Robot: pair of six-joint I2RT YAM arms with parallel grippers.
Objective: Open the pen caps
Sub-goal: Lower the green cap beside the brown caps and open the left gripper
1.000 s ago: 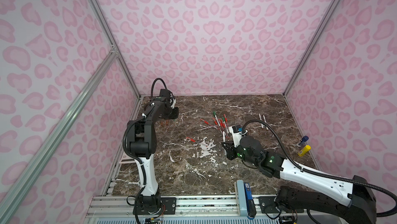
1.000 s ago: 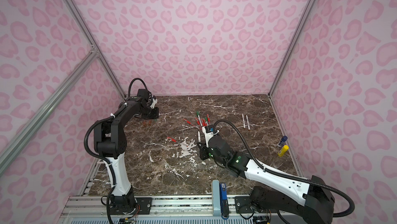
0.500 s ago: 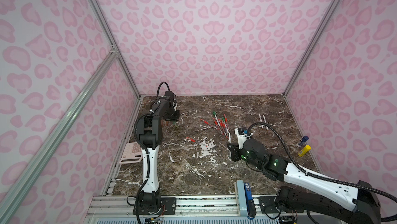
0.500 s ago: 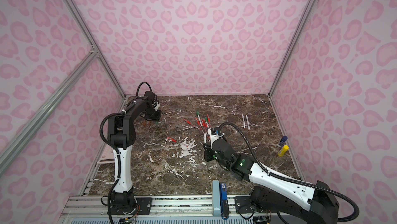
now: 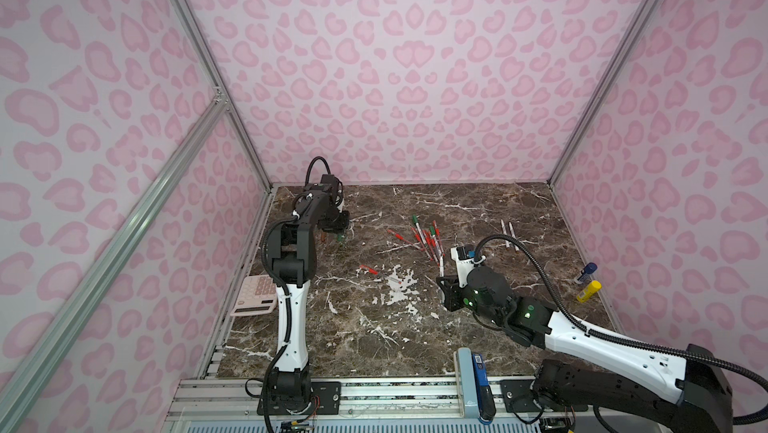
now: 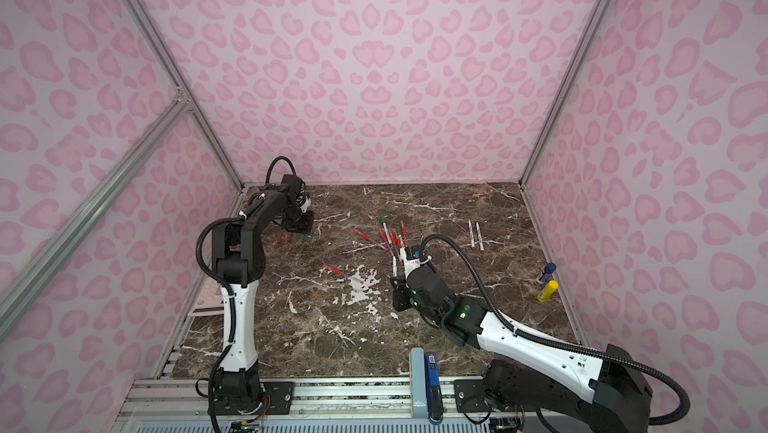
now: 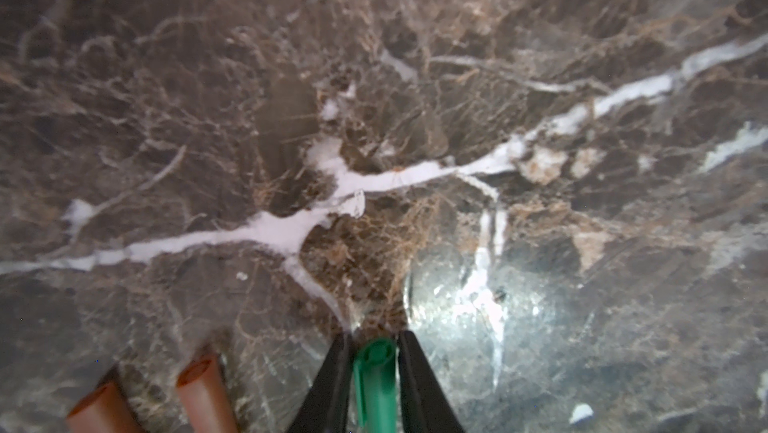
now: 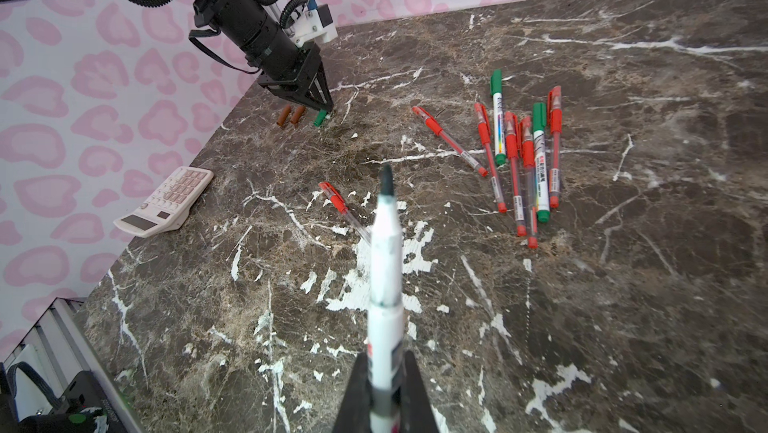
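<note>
The left gripper [image 7: 374, 337] sits low over the far left corner of the dark brown marble tabletop [image 5: 353, 348]. Its 2 black fingers [image 7: 332, 385] stand close on either side of a small green plastic pen cap [image 7: 374, 377]. I cannot tell whether they press on it or only flank it. In the right wrist view the cap [image 8: 320, 118] lies on the marble right under the finger tips. 2 small brown pen caps [image 8: 291, 115] lie loose just beside it, nearer the left wall.

The right gripper [image 8: 384, 385] is near the middle of the table, jaws clamped on a thin white pen barrel [image 8: 386, 269]. The pen is uncapped, and its dark tip points away from the gripper.

Beyond it, 6 capped pens [image 8: 541, 161] lie side by side on the marble: 4 slim clear barrels with red caps and 2 white barrels with green caps. A red-capped pen [image 8: 449, 140] lies at an angle just beside them. Another red-capped clear pen [image 8: 336, 200] lies alone, nearer the centre. In both top views 2 thin white pens [image 5: 507, 233] lie together, well apart from the group, toward the far right.

A pink-keyed calculator [image 8: 166, 202] rests at the table's left edge. A thick blue-capped tube [image 5: 586, 272] and a yellow tube [image 5: 588, 290] lie near each other by the right wall.
</note>
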